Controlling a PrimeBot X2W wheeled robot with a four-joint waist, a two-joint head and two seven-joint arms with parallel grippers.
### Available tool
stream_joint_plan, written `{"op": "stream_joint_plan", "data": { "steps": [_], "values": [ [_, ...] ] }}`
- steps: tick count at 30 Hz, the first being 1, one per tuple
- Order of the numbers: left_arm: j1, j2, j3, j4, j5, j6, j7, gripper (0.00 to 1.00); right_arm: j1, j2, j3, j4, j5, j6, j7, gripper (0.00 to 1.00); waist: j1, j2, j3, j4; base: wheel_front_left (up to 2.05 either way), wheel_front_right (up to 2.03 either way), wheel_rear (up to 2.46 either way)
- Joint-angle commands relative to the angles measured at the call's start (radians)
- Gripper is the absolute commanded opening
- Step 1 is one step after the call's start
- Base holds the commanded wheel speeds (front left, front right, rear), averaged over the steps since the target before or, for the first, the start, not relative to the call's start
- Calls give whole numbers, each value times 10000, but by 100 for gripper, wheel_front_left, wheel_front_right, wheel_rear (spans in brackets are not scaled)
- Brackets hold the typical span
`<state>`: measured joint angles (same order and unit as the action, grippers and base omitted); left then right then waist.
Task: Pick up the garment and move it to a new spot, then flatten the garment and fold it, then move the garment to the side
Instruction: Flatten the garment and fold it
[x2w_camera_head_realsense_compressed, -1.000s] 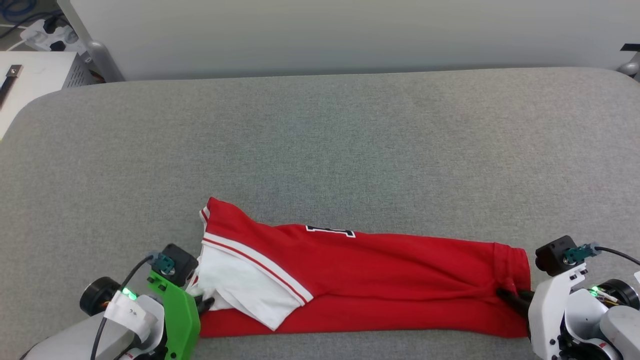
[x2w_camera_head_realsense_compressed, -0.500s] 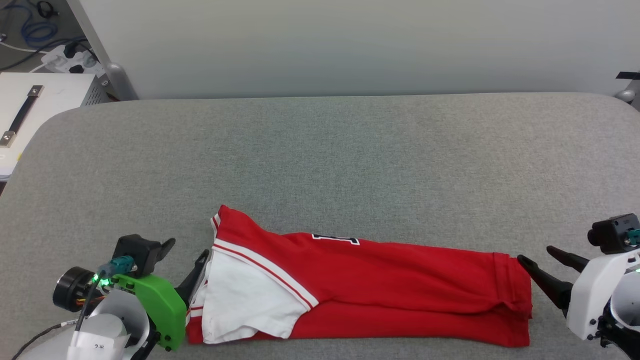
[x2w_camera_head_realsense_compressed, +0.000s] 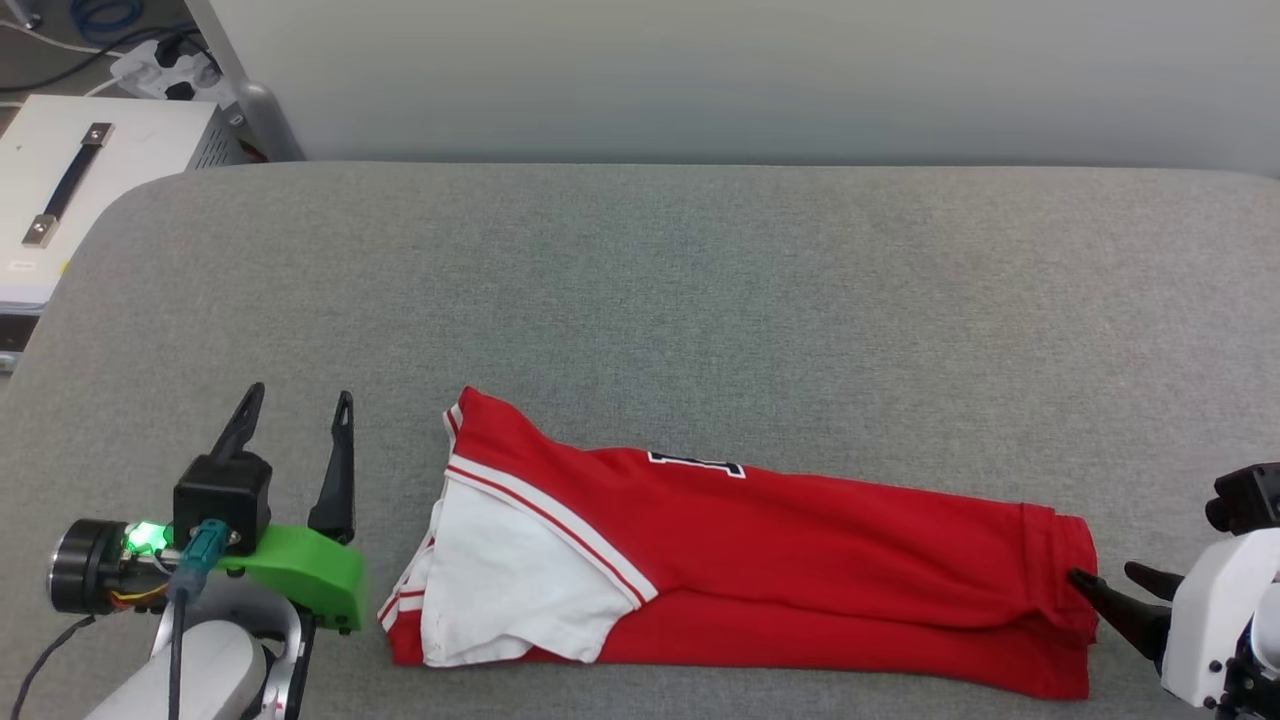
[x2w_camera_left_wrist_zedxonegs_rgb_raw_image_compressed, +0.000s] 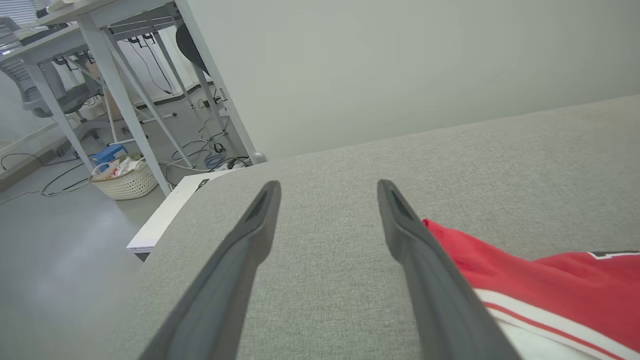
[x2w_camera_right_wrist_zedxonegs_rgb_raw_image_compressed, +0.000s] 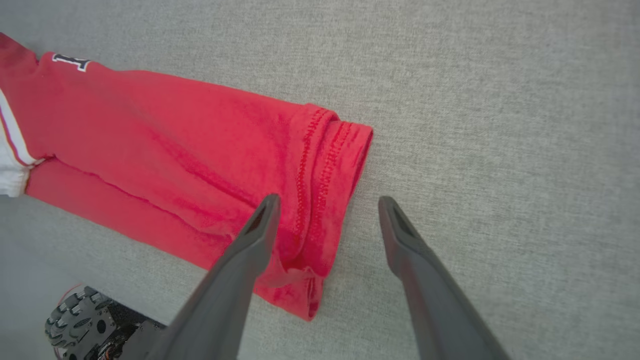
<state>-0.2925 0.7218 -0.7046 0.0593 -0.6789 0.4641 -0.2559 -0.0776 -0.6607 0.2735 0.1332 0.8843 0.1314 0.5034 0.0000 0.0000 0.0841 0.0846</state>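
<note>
One shirt (x2w_camera_head_realsense_compressed: 800, 540): you see it folded long on the table (x2w_camera_head_realsense_compressed: 640, 300).
left gripper (x2w_camera_head_realsense_compressed: 299, 394): wide, empty, beside the collar end.
right gripper (x2w_camera_head_realsense_compressed: 1103, 572): wide, empty, at the hem.

Grey fabric surface (x2w_camera_head_realsense_compressed: 640, 280), pale wall (x2w_camera_head_realsense_compressed: 700, 70) behind; white desk legs (x2w_camera_left_wrist_zedxonegs_rgb_raw_image_compressed: 122, 100), wicker basket (x2w_camera_left_wrist_zedxonegs_rgb_raw_image_compressed: 127, 182), floor cables (x2w_camera_left_wrist_zedxonegs_rgb_raw_image_compressed: 212, 157)

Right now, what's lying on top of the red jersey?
Its own white sleeve is folded over the jersey at the left end. The fabric layers beneath are covered.
</note>
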Motion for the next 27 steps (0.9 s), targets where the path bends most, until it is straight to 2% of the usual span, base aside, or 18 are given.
{"op": "stream_joint_plan", "data": {
  "steps": [1, 5, 12, 18, 24, 25, 26, 27],
  "values": [
    [393, -218, 387, -85, 351, 91, -56, 100, 95, 109, -63, 94, -18, -7, 87, 100, 0, 0, 148, 152, 0, 0, 0],
    [1230, -945, 1597, -188, 1269, -88, -57, 100, 79, 343, -241, 453, -58, -7, 233, 100, 0, 0, 310, 319, 0, 0, 0],
    [2091, -2282, 2964, -175, 2439, -851, -58, 100, 59, 690, -194, 1002, 252, -7, 386, 100, 0, 0, 598, 590, 0, 0, 0],
    [2464, -3467, 4053, -51, 3444, -1602, -58, 100, -253, 1021, 457, 1181, 408, -7, 338, 100, 0, 0, 794, 665, 0, 0, 0],
    [2709, -4265, 4905, -66, 4275, -2204, -58, 100, -509, 1062, 985, 1250, 395, -7, 36, 100, 0, 0, 868, 687, 0, 0, 0],
    [2748, -4354, 5016, -71, 4403, -2268, -58, 100, -553, 1016, 1046, 1238, 347, -7, -73, 36, 0, 0, 864, 676, 0, 0, 0],
    [2793, -4466, 5156, -97, 4558, -2336, -58, 100, -602, 968, 1081, 1253, 308, -7, -221, 0, 0, 0, 860, 665, 0, 0, 0],
    [2831, -4547, 5258, -119, 4677, -2395, -58, 100, -620, 933, 1117, 1270, 325, -7, -282, 0, 0, 0, 852, 658, 0, 0, 0]
  ]
}}
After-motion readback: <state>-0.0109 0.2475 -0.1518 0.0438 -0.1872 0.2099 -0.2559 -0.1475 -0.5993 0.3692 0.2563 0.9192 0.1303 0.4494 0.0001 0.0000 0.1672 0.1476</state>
